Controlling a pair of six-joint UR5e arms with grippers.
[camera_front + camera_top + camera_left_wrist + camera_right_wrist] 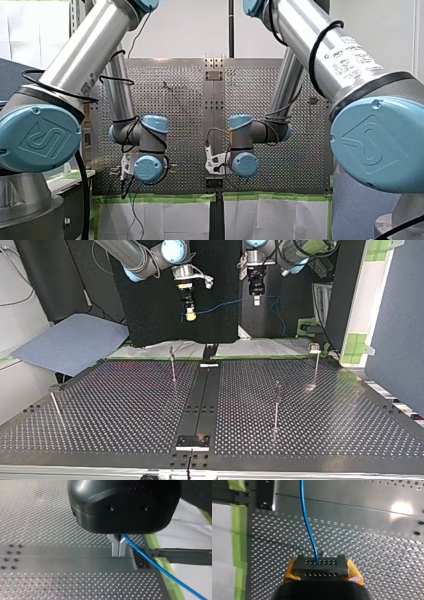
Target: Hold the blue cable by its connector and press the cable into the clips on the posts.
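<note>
My right pincer (321, 573) is clamped on the dark connector (321, 565), with its yellow pads (289, 572) pressing on the block from either side. The blue cable (307, 525) leaves the connector's face and runs straight ahead of this pincer, over the perforated desk (367, 545). A strip of green tape (237, 527) lies along the desk's edge, off to one side of the pincer.

My left pincer (119, 548) is closed on the cable itself. Its metal fingers (115, 547) are pressed together, and the blue line comes out between them near their roots, then slants away beside and past the pincer toward the desk's edge.

Seen from across the desk, both pincers hang high, and the cable is strung between them in a shallow sag. Beyond the left pincer, on the side away from the right one, more cable droops in a loop. The thin posts (276, 405) stand on the desk well below both pincers, spread out across it. The cable is well apart from the clips (314, 346) at their tops.
</note>
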